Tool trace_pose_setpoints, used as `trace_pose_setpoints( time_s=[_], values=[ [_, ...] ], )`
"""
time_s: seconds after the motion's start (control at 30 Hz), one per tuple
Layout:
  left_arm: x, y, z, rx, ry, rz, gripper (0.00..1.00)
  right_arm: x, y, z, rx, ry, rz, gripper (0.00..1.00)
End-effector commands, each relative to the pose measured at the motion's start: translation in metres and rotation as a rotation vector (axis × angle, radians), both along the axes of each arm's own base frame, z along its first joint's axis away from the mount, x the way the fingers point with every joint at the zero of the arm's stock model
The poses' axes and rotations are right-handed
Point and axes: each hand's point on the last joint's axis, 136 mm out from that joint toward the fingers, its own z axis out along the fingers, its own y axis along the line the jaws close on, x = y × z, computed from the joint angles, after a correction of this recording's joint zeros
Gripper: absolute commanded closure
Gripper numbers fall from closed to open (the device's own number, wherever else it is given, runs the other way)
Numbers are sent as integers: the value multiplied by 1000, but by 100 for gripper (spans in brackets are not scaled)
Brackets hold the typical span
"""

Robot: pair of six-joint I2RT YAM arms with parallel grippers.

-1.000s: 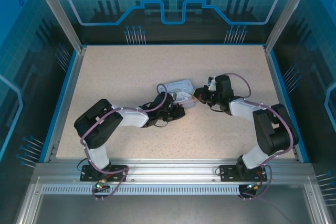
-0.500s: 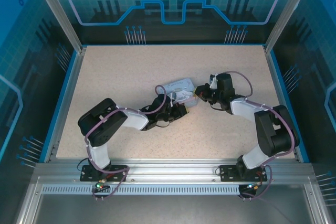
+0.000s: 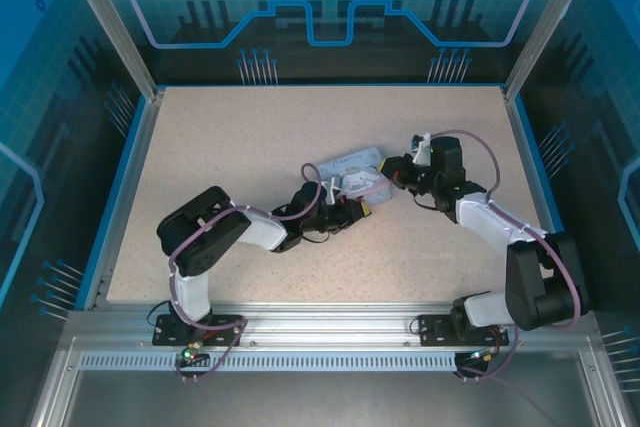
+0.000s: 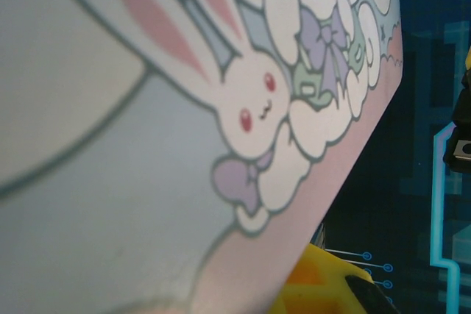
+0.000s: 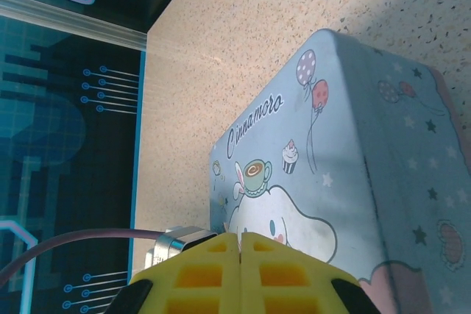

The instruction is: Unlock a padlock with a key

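The left arm is carrying the pastel-blue cartoon-printed rectangular tin [image 3: 352, 167] rightward; left gripper [image 3: 354, 208] and right gripper [image 3: 394, 176] are keeping jaws pressed together. The padlock and key are too small to locate, so unlocking is probably waiting.

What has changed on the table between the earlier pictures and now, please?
The box has slid right a little, and both arms went with it: the left gripper reaching further right at its near edge, the right gripper drawing back rightwards. Both grippers stayed shut.
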Motion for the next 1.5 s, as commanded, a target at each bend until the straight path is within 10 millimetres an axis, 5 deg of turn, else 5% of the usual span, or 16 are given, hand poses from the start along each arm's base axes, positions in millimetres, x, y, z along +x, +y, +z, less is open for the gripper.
trace_pose_setpoints(
  time_s=[0.0,0.17,0.4,0.77,1.0,1.47],
  values=[
    [-4,-2,9,0,6,-14,100,-7,-4,-10,17,40,20,100],
    [0,3,8,66,-2,-4,100,-10,-3,-3,47,30,41,100],
    [9,12,7,97,3,39,100,-40,-3,8,82,29,65,100],
    [20,16,16,25,9,101,100,-92,-7,-34,155,119,21,100],
    [28,12,31,-75,18,142,100,-88,-5,-52,194,124,-4,100],
    [43,15,56,-199,20,242,100,-64,1,-42,276,95,-64,100]
  ],
)
